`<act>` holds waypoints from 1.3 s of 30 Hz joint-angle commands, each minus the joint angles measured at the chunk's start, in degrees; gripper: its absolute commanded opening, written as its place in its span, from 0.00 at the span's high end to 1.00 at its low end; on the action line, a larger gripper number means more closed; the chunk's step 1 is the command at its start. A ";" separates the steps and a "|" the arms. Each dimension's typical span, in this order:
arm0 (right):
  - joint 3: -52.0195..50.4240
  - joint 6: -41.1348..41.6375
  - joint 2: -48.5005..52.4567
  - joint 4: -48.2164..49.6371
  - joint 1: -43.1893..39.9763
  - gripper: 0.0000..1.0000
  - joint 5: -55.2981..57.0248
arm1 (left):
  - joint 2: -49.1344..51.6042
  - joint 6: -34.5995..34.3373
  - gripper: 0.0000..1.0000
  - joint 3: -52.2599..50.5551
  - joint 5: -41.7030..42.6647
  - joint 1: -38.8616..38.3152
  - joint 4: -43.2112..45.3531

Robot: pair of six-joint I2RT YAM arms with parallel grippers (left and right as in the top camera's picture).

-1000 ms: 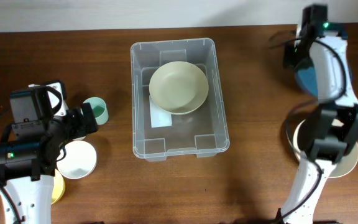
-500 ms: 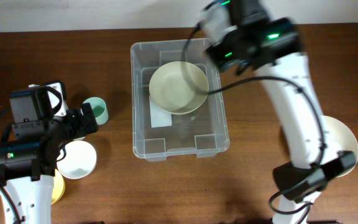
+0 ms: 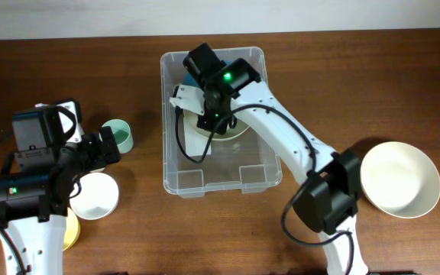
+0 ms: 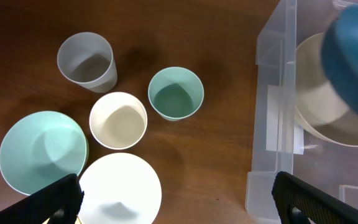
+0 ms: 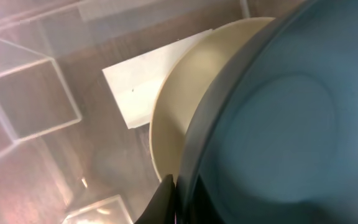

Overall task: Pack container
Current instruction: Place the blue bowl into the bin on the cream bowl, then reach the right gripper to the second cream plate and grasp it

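The container is a large clear tub mid-table, with a cream bowl inside over its white label. My right gripper reaches into the tub, shut on the rim of a dark blue bowl, held tilted just above the cream bowl. The blue bowl also shows in the left wrist view over the tub's wall. My left gripper is open and empty, left of the tub, over a white bowl.
Left of the tub stand a teal cup, a grey cup, a cream cup and a light teal bowl. A large cream bowl sits at the right side of the table.
My right arm has swung from the far right to over the tub, carrying the blue bowl onto the cream bowl. The large cream bowl at right is now uncovered. The left arm has not moved.
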 commanded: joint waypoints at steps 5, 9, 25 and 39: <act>0.96 1.70 -0.26 1.36 -0.15 0.71 2.80 | 0.15 -0.52 0.01 1.18 0.42 0.31 0.09; 5.01 14.32 -4.85 0.31 -0.50 0.71 15.08 | 0.15 -0.52 0.01 1.18 0.39 0.31 0.13; 8.04 67.23 -18.86 -21.38 -41.55 0.06 16.26 | 0.15 -0.52 0.01 1.18 0.42 0.31 0.13; -29.51 67.23 -17.92 1.60 -55.80 0.01 9.53 | 0.15 -0.52 0.00 1.18 0.44 0.31 0.15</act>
